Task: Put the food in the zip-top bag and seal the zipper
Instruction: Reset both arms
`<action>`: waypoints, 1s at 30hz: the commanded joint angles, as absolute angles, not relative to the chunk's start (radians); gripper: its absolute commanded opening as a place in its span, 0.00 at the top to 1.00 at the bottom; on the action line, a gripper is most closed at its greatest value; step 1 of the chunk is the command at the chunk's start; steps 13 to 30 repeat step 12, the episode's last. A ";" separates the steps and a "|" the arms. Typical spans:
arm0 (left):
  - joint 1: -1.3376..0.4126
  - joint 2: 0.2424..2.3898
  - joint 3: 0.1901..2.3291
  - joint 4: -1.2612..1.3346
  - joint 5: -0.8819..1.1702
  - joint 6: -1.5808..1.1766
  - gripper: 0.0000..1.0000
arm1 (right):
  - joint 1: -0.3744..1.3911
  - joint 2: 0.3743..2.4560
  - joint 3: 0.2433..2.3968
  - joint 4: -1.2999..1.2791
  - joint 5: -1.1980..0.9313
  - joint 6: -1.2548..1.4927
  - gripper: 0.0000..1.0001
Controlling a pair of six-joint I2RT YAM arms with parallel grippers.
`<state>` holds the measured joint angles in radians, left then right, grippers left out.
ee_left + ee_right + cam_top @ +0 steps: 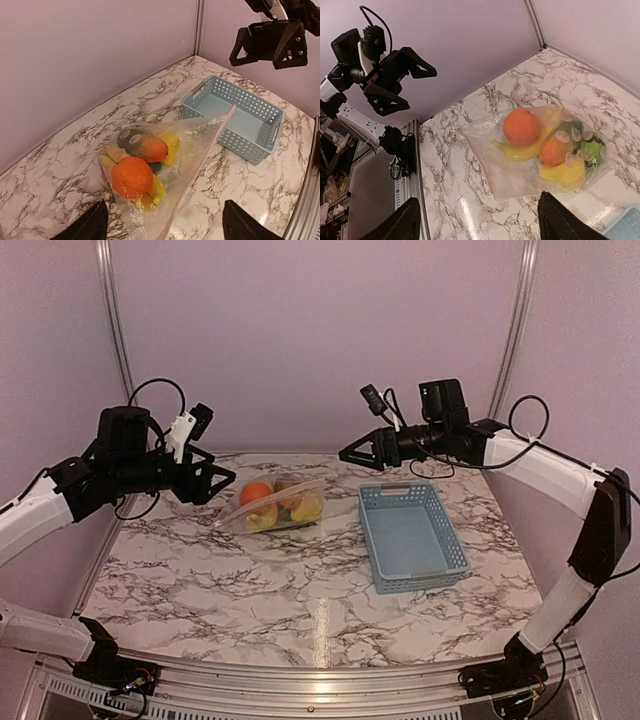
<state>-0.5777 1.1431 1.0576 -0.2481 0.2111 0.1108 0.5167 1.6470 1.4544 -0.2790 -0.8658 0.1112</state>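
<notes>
Both raised, jaws apart: L claw (226, 487), R claw (352, 461).

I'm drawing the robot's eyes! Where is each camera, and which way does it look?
Top: above and behind, looking down on the table; left gripper and right gripper show.
Left wrist: on left arm, facing across the bag to the basket; own fingers at bottom.
Right wrist: on right arm, facing over the bag toward the left gripper; own fingers at bottom.
Shared: both wrists see the bag.

Evenly bright, soft overhead light, faint shadows. Glare streak on marble table (321, 626); glints on bag (200, 136). Sharp, slight edge bowing.
</notes>
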 commanded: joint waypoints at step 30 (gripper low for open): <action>-0.577 1.085 1.232 -0.374 -0.281 -0.235 0.01 | 0.485 1.446 1.563 -0.499 0.047 0.207 0.01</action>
